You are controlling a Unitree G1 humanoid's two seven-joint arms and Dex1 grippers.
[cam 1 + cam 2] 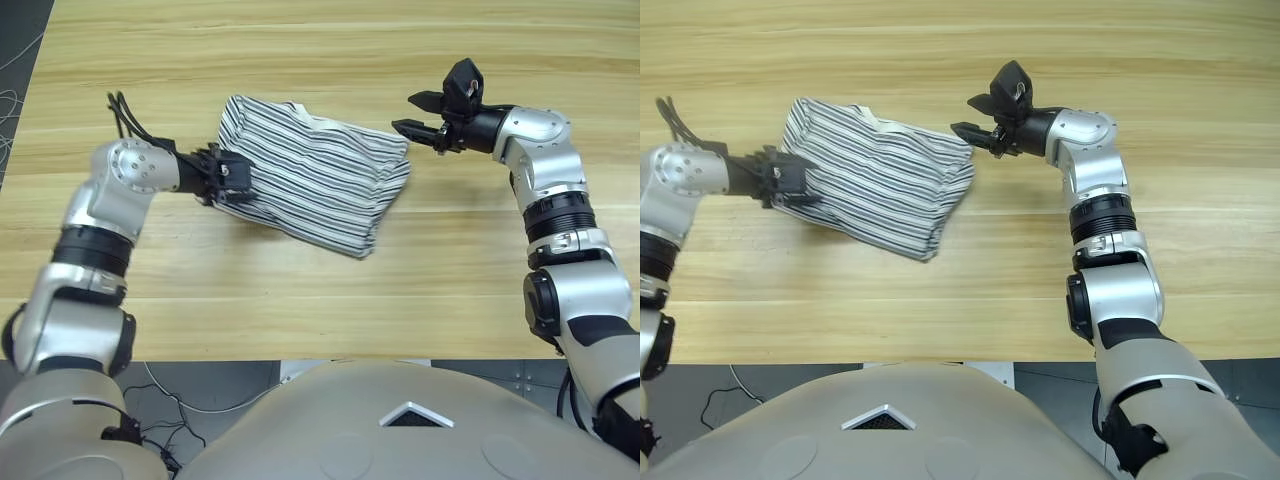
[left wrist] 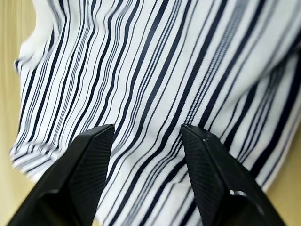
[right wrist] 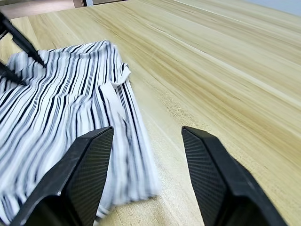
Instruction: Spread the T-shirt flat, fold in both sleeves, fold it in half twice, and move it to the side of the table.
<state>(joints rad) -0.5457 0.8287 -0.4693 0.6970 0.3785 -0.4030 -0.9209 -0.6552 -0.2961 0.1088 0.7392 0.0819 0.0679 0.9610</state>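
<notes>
The striped T-shirt [image 1: 315, 175] lies folded into a compact bundle on the wooden table [image 1: 300, 60], left of centre. My left gripper [image 1: 228, 180] is at the bundle's left edge, open, with the fabric [image 2: 155, 84] right in front of its fingers [image 2: 89, 165]. My right gripper [image 1: 415, 112] hovers open just off the bundle's right corner, a little above the table, holding nothing. In the right wrist view the shirt [image 3: 61, 122] sits beyond the open fingers [image 3: 207, 179], and the left gripper's tips [image 3: 19, 47] show at its far side.
Bare wood stretches behind the shirt and to the right [image 1: 450, 250]. The table's near edge [image 1: 300, 358] runs in front of me, with cables on the floor below. The left table edge [image 1: 30, 80] borders dark flooring.
</notes>
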